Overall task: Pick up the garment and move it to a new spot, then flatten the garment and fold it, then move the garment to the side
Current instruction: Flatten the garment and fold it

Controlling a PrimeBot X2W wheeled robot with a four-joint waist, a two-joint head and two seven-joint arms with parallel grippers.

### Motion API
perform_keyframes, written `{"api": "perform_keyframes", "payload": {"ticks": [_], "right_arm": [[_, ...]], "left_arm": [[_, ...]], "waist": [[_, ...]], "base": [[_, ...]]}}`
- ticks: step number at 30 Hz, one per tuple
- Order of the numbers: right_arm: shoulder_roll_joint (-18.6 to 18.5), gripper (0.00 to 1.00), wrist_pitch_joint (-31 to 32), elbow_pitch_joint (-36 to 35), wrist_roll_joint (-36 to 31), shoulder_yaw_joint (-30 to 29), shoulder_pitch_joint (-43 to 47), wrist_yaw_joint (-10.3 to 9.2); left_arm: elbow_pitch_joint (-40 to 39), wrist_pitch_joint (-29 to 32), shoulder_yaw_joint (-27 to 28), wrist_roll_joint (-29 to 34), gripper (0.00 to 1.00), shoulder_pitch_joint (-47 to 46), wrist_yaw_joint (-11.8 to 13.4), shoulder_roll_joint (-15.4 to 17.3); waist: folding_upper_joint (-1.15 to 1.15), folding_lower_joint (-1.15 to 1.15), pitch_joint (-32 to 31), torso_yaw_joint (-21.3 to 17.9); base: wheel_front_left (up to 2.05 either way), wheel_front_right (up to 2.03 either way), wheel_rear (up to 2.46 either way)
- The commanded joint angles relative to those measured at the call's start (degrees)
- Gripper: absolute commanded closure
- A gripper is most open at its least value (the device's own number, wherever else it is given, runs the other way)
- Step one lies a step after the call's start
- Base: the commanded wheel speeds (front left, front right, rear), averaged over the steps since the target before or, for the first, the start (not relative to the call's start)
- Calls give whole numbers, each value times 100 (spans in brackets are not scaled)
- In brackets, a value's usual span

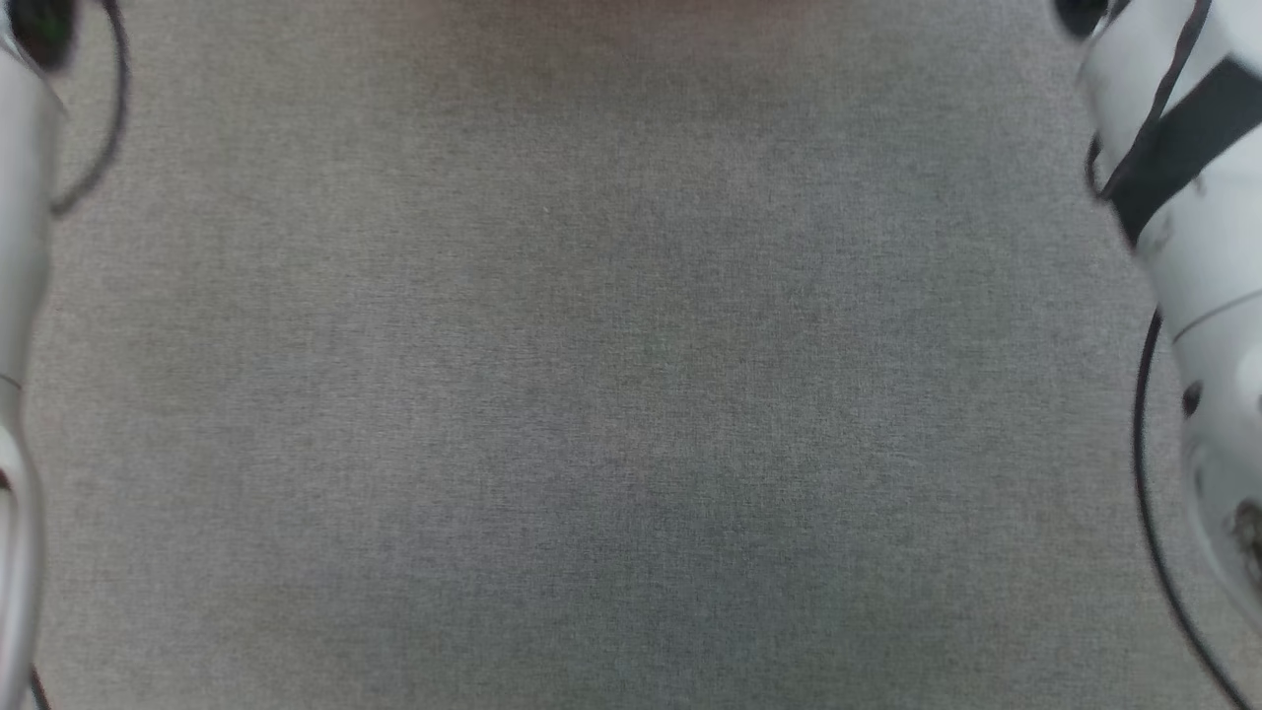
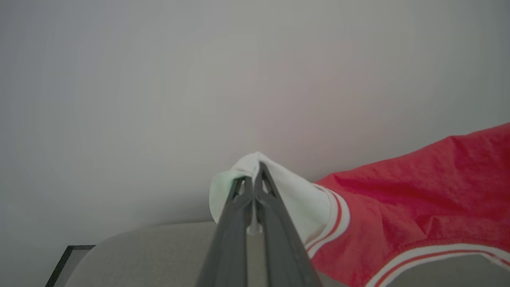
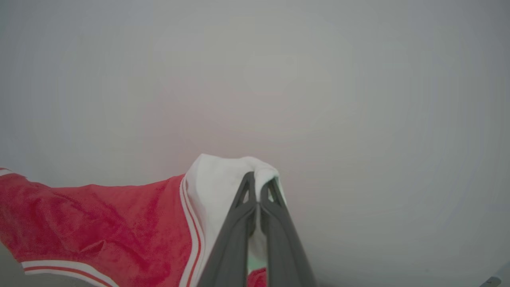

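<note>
While both grippers grip it, the garment [image 2: 418, 191] spans between them, lifted off the grey fabric surface [image 1: 631, 394]. Left gripper [image 2: 255, 175] is clamped tight on one white sleeve end [image 2: 295, 199]; the red body runs off to the right of that wrist view, striped trim just beside the fingers. Right gripper [image 3: 259, 185] is pinched closed on the other white sleeve end [image 3: 215, 179], red cloth trailing left in its view. Pale wall [image 2: 159, 79] behind. Head view: left forearm [image 1: 20, 296] and right forearm [image 1: 1203, 247] at the edges, well apart.
</note>
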Motion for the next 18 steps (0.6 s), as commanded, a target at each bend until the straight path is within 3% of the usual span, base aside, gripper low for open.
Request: {"api": "perform_keyframes", "payload": {"ticks": [1,4,7,18], "right_arm": [[23,100,230,45,243,156,195,-2],[49,100,757,-18,846,372,559,-2],[11,100,1348,-306,1501,582,993,-2],[-991,100,3366,-2162,3173,1553,3060,-1]], "left_arm": [[97,160,-56,-111,100,208,-34,4],[-25,600,-235,-377,100,673,-37,-103],[-321,1087,-455,-689,100,1168,-39,63],[-1569,2565,-790,-1673,100,3069,-34,821]], "waist": [[0,0,-50,22],[0,0,-162,44],[0,0,-295,32],[0,0,-873,-79]], "base": [[0,0,0],[0,0,0],[0,0,0],[0,0,0]]}}
